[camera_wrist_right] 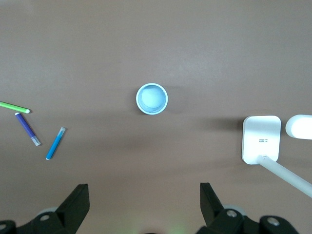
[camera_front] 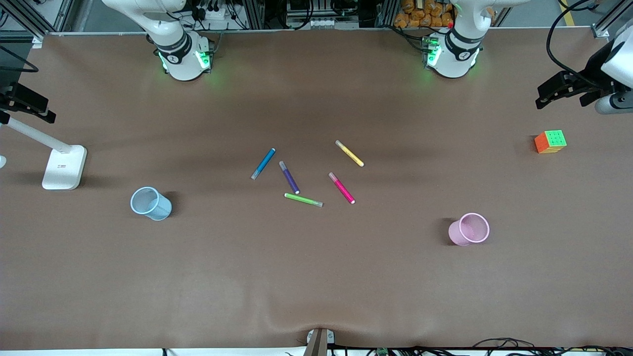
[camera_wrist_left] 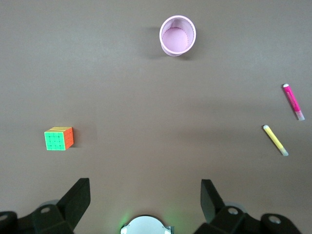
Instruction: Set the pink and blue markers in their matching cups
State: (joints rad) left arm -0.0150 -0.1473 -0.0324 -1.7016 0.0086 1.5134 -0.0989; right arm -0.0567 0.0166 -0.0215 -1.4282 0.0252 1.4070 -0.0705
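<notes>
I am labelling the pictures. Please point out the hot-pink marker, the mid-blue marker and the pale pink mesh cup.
hot-pink marker [camera_front: 341, 188], front view, middle of barrel.
mid-blue marker [camera_front: 263, 163], front view, middle of barrel.
pale pink mesh cup [camera_wrist_left: 177, 50], left wrist view, rim.

Robot lab: aluminium framing [camera_front: 29, 20], cabling [camera_front: 556, 39].

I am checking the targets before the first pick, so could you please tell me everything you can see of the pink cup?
The pink cup is small, round, pale pink and looks mesh-walled, with a brighter rim. It stands upright with its mouth up and appears empty. It sits on the brown table toward the left arm's end, nearer the front camera than the markers. Nothing touches it but the table.
</notes>
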